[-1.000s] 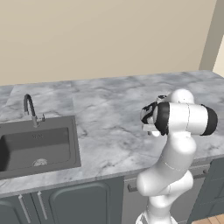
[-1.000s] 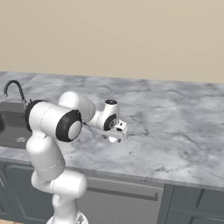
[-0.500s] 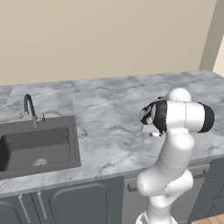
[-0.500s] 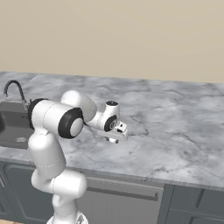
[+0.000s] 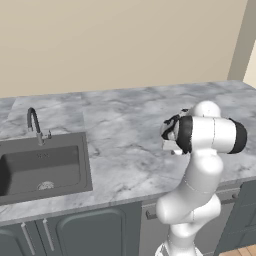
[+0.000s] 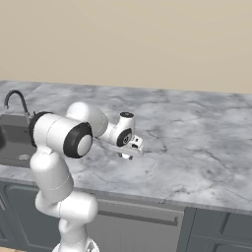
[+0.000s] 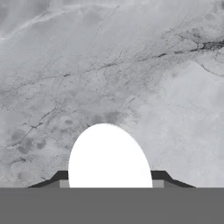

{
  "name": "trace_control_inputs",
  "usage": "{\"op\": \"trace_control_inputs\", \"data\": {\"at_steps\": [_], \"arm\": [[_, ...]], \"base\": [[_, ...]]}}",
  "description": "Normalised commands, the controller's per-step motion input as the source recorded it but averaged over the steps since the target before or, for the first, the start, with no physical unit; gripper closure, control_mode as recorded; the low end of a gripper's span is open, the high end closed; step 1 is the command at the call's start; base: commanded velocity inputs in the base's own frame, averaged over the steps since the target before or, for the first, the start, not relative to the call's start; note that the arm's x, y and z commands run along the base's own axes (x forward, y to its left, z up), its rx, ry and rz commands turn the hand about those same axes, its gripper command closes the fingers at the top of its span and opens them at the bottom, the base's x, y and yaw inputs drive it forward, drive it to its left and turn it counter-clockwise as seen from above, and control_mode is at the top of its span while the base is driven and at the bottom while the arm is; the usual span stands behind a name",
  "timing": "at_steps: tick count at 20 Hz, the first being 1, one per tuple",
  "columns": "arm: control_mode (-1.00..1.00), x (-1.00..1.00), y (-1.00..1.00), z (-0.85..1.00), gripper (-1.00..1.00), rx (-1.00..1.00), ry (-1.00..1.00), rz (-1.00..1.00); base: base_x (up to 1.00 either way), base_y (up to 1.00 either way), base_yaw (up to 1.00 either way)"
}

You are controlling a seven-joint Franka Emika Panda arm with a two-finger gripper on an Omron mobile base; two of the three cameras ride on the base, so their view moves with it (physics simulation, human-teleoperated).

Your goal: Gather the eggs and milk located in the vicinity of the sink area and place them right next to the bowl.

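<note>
Gripper point(image 7: 109, 186) clamped on one egg point(image 7: 109, 157)
One egg held above the marble counter point(image 7: 131, 65); one sink point(image 5: 42, 167) well apart

A plain white egg point(image 7: 109, 157) against grey-veined marble counter point(image 7: 131, 65); dark grey sink point(image 5: 42, 167).

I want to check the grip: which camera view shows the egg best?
The hand view: the egg is large and white there, between the tool's dark tips above the marble counter. In the left base view the wrist hides it.
</note>
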Motion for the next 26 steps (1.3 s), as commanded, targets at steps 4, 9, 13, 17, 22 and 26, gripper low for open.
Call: {"op": "trace_control_inputs", "data": {"at_steps": [4, 9, 13, 17, 22, 26], "arm": [[-1.0, -0.18, 0.03, 0.99, 1.0, 0.24, -0.05, 0.24], [-1.0, -0.63, 0.36, 1.0, 1.0, 0.05, -0.14, 0.29], [-1.0, -0.86, 0.65, 0.43, 1.0, -0.04, -0.18, 0.39], [-1.0, -0.94, 0.8, 0.18, 1.0, 0.0, -0.22, 0.46], [-1.0, -0.91, 0.39, 0.01, 1.0, 0.05, -0.39, 0.33], [-1.0, -0.33, 0.5, 0.0, 1.0, 0.03, -0.19, 0.18]], "base": [[0.0, 0.0, 0.0], [0.0, 0.0, 0.0], [0.0, 0.0, 0.0], [0.0, 0.0, 0.0], [0.0, 0.0, 0.0], [0.0, 0.0, 0.0]]}}
